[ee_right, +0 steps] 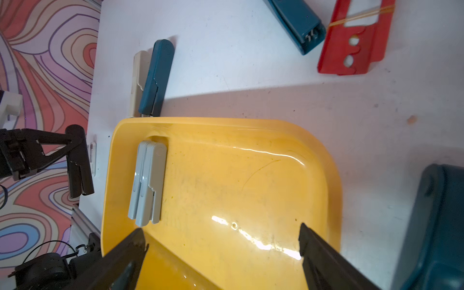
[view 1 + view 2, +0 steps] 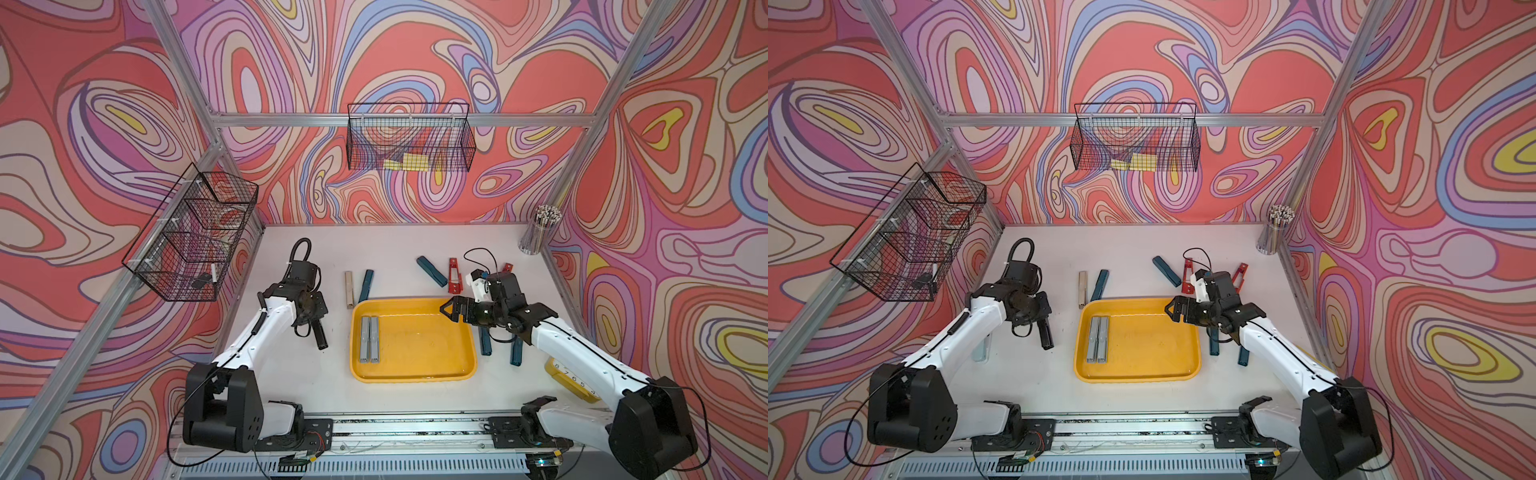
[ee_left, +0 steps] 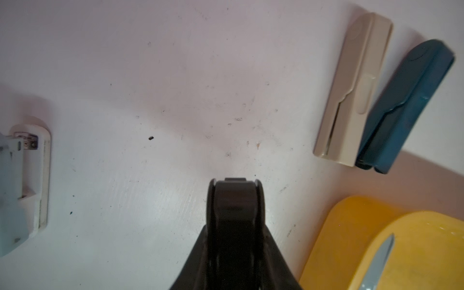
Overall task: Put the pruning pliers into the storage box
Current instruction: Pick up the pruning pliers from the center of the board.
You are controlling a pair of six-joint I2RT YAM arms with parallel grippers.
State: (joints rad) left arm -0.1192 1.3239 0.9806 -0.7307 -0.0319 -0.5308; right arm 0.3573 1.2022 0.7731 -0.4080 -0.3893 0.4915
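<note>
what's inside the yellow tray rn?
Two grey bars side by side along the tray's left wall; the visible floor is otherwise bare. The open right gripper covers the far right corner in both top views.

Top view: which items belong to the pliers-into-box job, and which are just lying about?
Job:
storage box; grey pliers inside it; beige pliers, teal pliers and red pliers loose outside; black pliers in the left gripper.

Lying about:
wire baskets; white-tipped sticks in a cup; yellow clock; pale blue-white gadget.
</note>
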